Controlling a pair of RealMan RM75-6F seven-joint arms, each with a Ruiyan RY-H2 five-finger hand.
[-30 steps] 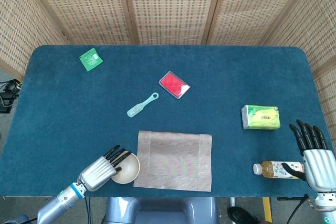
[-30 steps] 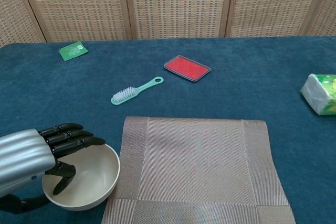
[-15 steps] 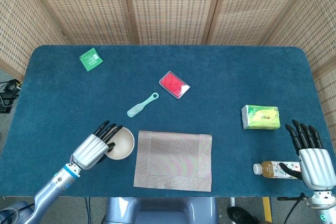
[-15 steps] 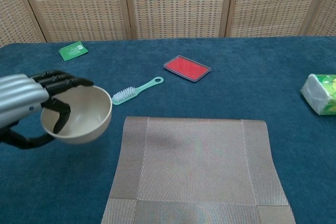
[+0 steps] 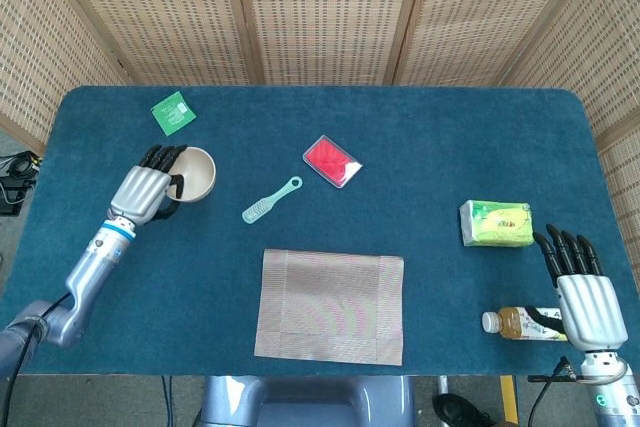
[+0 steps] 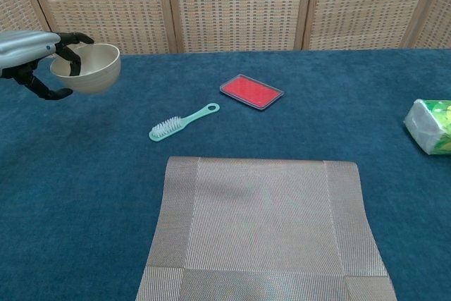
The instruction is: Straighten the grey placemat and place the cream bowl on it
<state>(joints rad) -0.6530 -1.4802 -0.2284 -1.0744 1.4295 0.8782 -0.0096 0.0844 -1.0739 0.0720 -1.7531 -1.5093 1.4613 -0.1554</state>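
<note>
Head view shows the left hand (image 5: 148, 189) up near the far left corner of the blue table (image 5: 450, 147), gripping the cream bowl (image 5: 192, 173) by its rim, with dark fingers hooked inside it and the bowl tilted a little. From the chest view the bowl (image 6: 86, 68) is clearly lifted off the cloth, with the left hand (image 6: 32, 51) wrapped round its left side. The grey placemat (image 5: 331, 306) lies flat at the near edge, about mid-width, and looks squared to that edge; it sits well apart from the bowl. Between them, nearer the middle, lies a mint brush (image 5: 270, 200), and just beyond it a red case (image 5: 331, 161). A green packet (image 5: 173, 112) sits by the far left corner, close behind the raised bowl. Over on the right side a green tissue pack (image 5: 496, 223) rests on the cloth, and a bottle (image 5: 520, 323) lies on its side at the near right edge. The right hand (image 5: 579, 287) hovers at that corner just beside the bottle, fingers straight and spread, holding nothing.
</note>
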